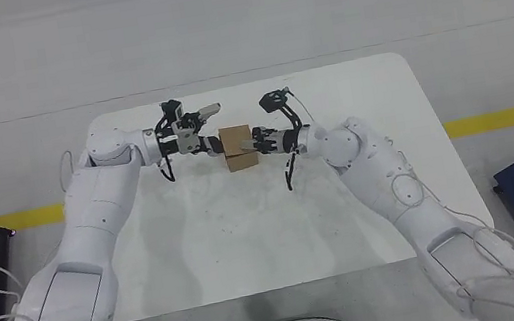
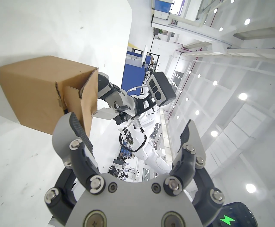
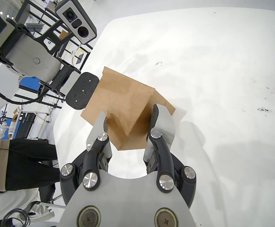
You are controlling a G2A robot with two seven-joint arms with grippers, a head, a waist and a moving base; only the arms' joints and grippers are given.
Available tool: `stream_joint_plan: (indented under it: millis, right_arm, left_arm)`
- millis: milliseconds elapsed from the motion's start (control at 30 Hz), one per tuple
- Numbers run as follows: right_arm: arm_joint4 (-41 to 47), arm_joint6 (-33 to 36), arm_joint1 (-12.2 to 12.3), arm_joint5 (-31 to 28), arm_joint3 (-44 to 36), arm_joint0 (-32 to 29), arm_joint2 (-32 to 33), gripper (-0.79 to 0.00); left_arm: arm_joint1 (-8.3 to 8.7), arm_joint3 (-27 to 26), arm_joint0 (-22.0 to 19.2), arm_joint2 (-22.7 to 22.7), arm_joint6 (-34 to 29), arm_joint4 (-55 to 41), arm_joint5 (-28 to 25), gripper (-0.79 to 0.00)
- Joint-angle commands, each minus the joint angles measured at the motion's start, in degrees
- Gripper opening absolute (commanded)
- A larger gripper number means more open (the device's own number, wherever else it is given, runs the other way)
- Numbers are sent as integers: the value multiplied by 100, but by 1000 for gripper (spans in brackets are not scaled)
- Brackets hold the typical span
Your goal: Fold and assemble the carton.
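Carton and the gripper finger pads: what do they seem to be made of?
Carton: brown corrugated cardboard by the look, matte, with a ragged, layered flap edge. Finger pads: black, matte, probably rubber or a similar grippy material, judging by the ribbed, dimpled texture; the frames cannot confirm it.

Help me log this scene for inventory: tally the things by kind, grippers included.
carton: 1
grippers: 2, the left gripper and the right gripper
table: 1
Total: 4
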Motion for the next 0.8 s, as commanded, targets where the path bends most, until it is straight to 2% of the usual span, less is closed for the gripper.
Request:
stream_joint_plan:
  millis: [0,267,533,767]
  right_arm:
    - [-48,-20,8,37,-28,-9,-9,-416]
    - [-273,-117,38,206,-167,-68,-52,-443]
    - [-434,-185,67,319,-340,-161,-87,-449]
    - [-498,-212,106,388,-505,-257,-54,-443]
  left_arm:
    - [28,-39,13,-49,41,6,10,0]
    - [144,-380,76,-287,185,-32,25,0]
    - [39,-657,-26,122,518,408,206,0]
    - [-51,-517,-193,477,707,868,334,0]
